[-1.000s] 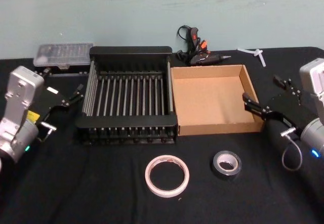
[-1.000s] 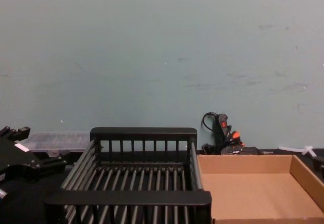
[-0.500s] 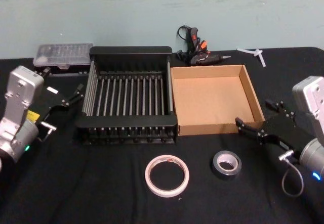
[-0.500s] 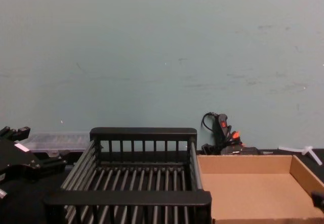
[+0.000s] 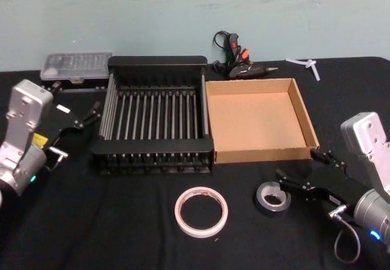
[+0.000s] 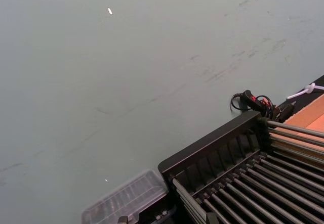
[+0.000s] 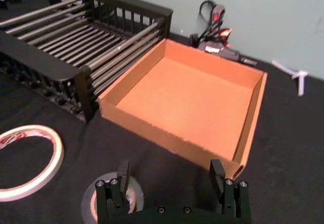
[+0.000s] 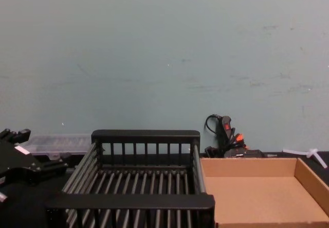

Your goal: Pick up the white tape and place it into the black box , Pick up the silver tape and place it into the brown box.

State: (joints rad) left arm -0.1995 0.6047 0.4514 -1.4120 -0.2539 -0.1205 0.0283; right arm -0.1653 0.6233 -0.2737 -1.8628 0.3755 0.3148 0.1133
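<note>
Since one second ago, the right claw (image 5: 301,171) has swung from beside the brown box (image 5: 302,108) down toward 6 o'clock; it now hangs spread wide and empty just beside the silver tape (image 5: 272,198), at the roll's 3 o'clock. The white tape (image 5: 201,211) lies flat at the roll's 9 o'clock, apart from it, in front of the black box (image 5: 157,62). The left claw (image 5: 78,119) is parked at the crate's 9 o'clock, holding nothing. Risk: one finger (image 7: 121,174) already overlaps the roll's rim; descending off-centre could nudge the roll along the surface (image 5: 122,221) instead of straddling it.
</note>
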